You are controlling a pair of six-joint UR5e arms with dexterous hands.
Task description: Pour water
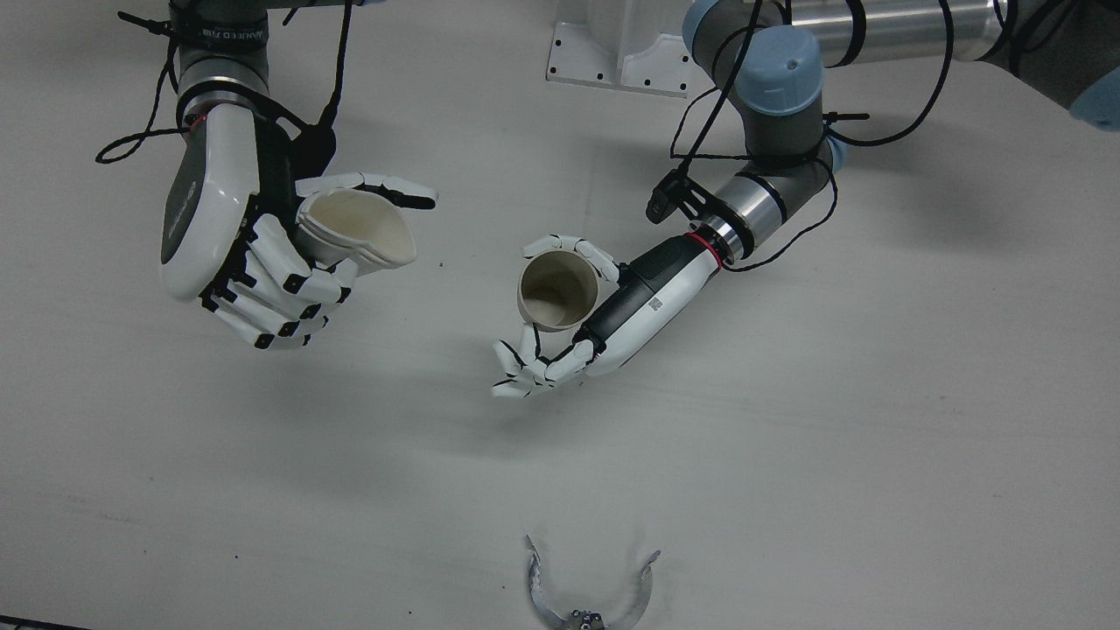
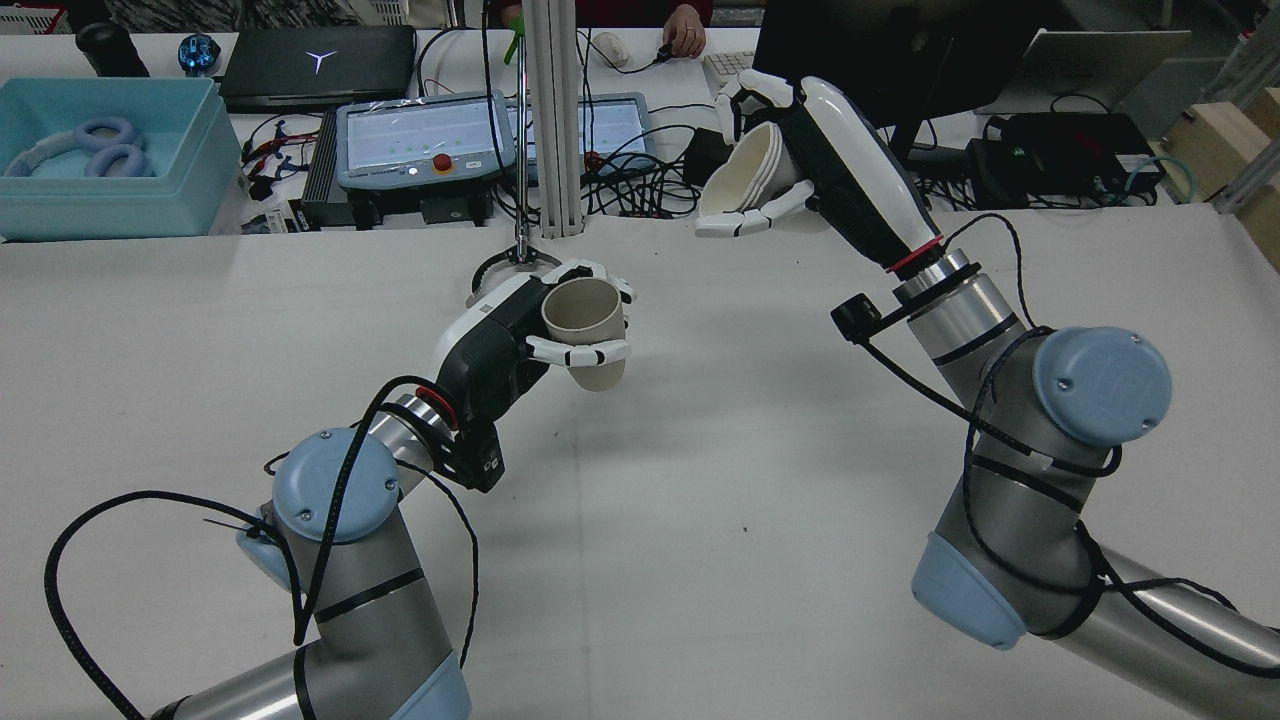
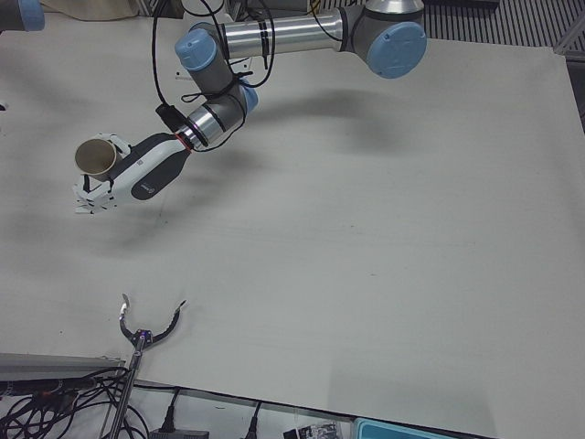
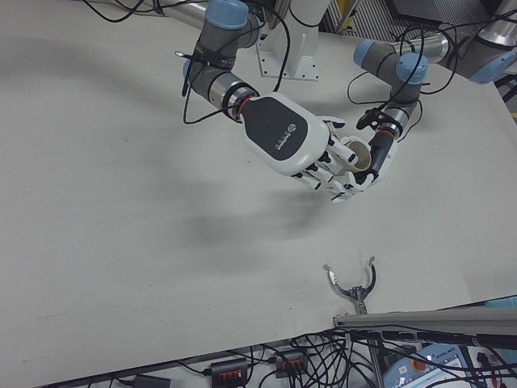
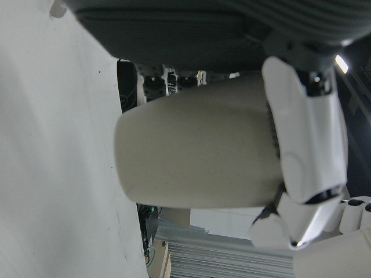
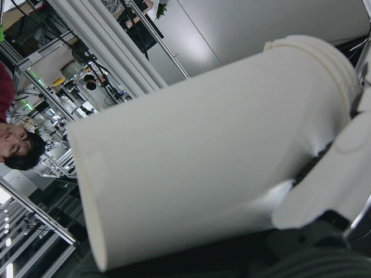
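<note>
Both hands are loaded, w/ more than 2 paper cups in play, all lifted clear of the table [image 1: 787,455].

Left hand [image 1: 604,319]: fingers [image 2: 585,351] wrapped round the receiving cup [image 1: 557,291], held upright, mouth up, near table centre. From the front view the inside looks empty, though I can't tell for sure.

Right hand [image 1: 236,245]: fingers [image 1: 289,276] closed on a stack of nested cups, which is squashed a bit at the rim. It's tilted hard, mouth pointing sideways toward the other cup. In the rear view it sits higher than the receiving cup and well apart from it. No water visible in any cup or in the air.

Step, as I read it: the right hand is carrying the stack away from the single cup.

Next move calls for carrying the stack farther away from the left hand's cup. Left should hold level and steady. Risk: right grip is already deforming the stack, so more squeeze could buckle it.

A metal clamp-like bracket [image 1: 588,604] lies at the table's front edge, not involved.
</note>
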